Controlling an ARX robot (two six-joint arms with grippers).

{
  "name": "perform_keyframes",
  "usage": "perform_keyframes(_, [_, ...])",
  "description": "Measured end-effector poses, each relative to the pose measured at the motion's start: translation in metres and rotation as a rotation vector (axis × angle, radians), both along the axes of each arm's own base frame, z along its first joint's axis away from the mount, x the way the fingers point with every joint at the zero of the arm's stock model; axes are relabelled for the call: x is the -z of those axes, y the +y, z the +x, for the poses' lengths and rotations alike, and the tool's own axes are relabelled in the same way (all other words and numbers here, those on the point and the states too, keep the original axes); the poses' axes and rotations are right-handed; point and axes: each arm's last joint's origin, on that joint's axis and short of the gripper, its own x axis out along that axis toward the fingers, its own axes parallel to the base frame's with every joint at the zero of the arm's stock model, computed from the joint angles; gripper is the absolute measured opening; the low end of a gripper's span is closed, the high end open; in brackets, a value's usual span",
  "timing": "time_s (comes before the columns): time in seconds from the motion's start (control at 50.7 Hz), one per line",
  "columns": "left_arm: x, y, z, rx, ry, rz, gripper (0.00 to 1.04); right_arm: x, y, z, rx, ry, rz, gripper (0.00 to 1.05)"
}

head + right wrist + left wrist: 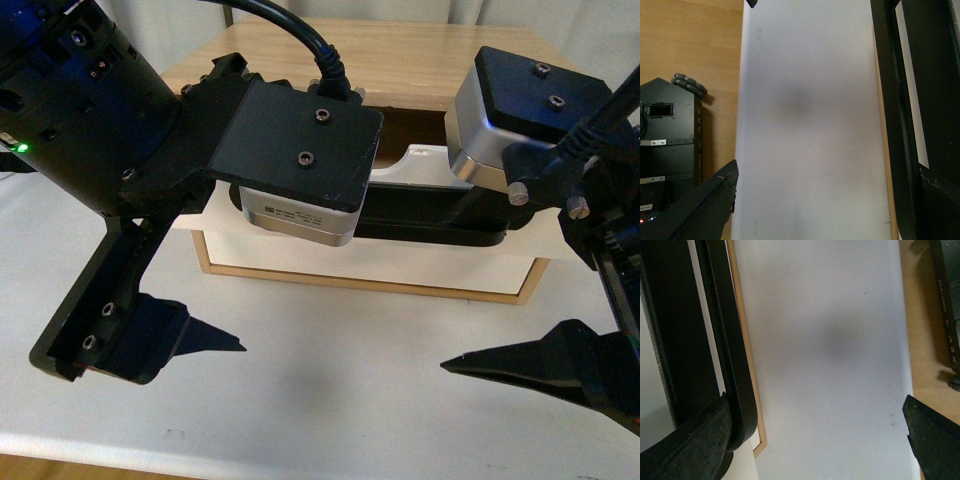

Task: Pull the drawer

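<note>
Drawer (420, 265), left end effector (815, 410) spread, fingertip (700, 440) touching handle (732, 365)

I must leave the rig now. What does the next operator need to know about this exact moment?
Left gripper: open, holding nothing. One finger rests against the handle; the other is well apart from it.
Right gripper: open, holding nothing. One finger is close by the handle, the other on the far side.
Drawer: on the table, front toward the robot. A dark gap shows behind its notch, so it seems partly out; how far is unclear.
Done: both arms are at the handle.
Left: pull the drawer toward the robot.
</note>
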Motion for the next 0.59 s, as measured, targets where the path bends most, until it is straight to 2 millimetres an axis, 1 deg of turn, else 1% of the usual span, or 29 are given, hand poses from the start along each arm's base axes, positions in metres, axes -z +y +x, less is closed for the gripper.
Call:
perform_keyframes(0.237, [-0.0042,0.0017,-0.0058,0.007,0.011,0.02,0.99,-0.0053,-0.0009,-0.0069,-0.012,0.041,-0.015,0.96])
perform_keyframes(0.335, [-0.004,0.0024,-0.0066,0.015,-0.004,0.031,0.99,-0.0053,-0.0009,-0.0068,-0.008,0.033,-0.012,0.96])
perform_keyframes(0.591, [-0.0053,0.0042,-0.01,0.008,-0.065,-0.007,0.99,-0.0075,-0.0045,-0.0095,0.027,-0.009,0.038,0.96])
